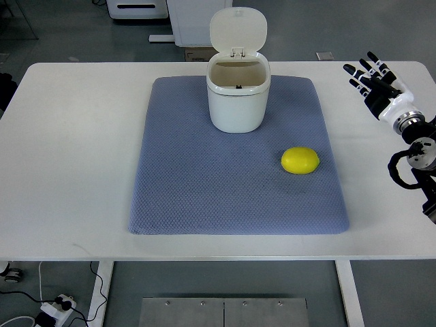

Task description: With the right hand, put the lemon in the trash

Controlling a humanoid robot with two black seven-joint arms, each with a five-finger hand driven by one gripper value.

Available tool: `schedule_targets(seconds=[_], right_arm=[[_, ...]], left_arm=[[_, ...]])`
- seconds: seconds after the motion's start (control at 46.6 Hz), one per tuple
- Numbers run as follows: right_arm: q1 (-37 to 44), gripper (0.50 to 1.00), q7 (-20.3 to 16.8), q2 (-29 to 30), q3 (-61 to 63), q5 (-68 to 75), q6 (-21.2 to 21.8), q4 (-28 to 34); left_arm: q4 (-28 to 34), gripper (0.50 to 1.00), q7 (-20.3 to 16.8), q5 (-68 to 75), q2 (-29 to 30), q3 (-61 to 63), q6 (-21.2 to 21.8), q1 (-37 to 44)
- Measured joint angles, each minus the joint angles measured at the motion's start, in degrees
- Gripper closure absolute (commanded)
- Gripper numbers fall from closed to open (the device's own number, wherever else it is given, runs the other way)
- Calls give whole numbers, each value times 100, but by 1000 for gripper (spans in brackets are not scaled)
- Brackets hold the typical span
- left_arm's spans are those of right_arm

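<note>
Black fingers (pixel 361 70) on the right hand (pixel 376 83) are spread apart and hold nothing; the hand hovers over the bench (pixel 68 150), well to the right of the mat and level with the bin. Its white wrist and black arm run off the picture's right edge. One hand shows, and no left arm is in view.

One yellow lemon (pixel 300 160) lies on the one blue-grey quilted mat (pixel 204 184), in the mat's right half, below and to the right of the bin and well apart from the hand. One cream trash bin (pixel 237 95) stands upright at the mat's far middle, its flip lid (pixel 238 30) raised and its mouth open. The mat lies flat on the white bench, near its centre.
</note>
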Motion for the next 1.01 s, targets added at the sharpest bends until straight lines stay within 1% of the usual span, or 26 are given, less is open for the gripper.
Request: schedule_targets(seconds=[1.01], right_arm=[[57, 500, 0, -28, 19, 0, 2, 9]], left_arm=[[0, 500, 0, -2, 0, 0, -4, 9]])
